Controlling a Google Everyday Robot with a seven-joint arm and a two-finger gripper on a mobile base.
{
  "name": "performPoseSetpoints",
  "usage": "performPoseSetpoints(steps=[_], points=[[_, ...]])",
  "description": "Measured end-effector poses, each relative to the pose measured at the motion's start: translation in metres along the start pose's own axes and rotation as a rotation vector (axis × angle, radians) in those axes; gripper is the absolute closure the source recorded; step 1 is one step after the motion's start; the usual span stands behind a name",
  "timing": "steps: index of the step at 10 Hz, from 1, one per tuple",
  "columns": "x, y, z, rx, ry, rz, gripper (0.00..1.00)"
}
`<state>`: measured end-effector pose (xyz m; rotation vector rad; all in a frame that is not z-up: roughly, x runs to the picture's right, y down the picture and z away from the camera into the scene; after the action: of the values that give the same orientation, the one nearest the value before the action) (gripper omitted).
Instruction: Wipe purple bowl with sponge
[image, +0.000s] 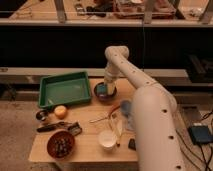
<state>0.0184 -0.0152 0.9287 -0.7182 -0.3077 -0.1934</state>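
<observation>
Tool (104, 86) with teal sponge (102, 91) down in round purple bowl (114, 93)

We had one camera, high and close behind the arm (150, 117), which filled our right foreground; it faced down across the wooden table (90, 144) toward the dark wall (50, 50), the gripper (106, 85) mid-frame in the purple bowl (114, 94), clamped on the sponge (103, 90)

The place looks like a robotics lab or test space, not a home. The hand (104, 88), closed on the sponge (102, 91), sits in the purple bowl (114, 93) on a small wooden bench (90, 144). Beyond the hand runs a long dark rack (50, 47) with metal posts (61, 10) and clutter on top. To the right of the hand, a cabled box (200, 134) lies on the bare floor (15, 125).
</observation>
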Motion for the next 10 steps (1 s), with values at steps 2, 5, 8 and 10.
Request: performPoseSetpoints(steps=[2,5,8,10], points=[[0.000,-0.003,0.002,-0.004,-0.001,-0.004,1.00],[0.009,0.009,0.006,-0.001,0.031,0.038,1.00],[0.019,0.030,-0.001,0.032,0.053,0.084,1.00],[0.027,0.039,-0.001,0.050,0.050,0.113,1.00]])
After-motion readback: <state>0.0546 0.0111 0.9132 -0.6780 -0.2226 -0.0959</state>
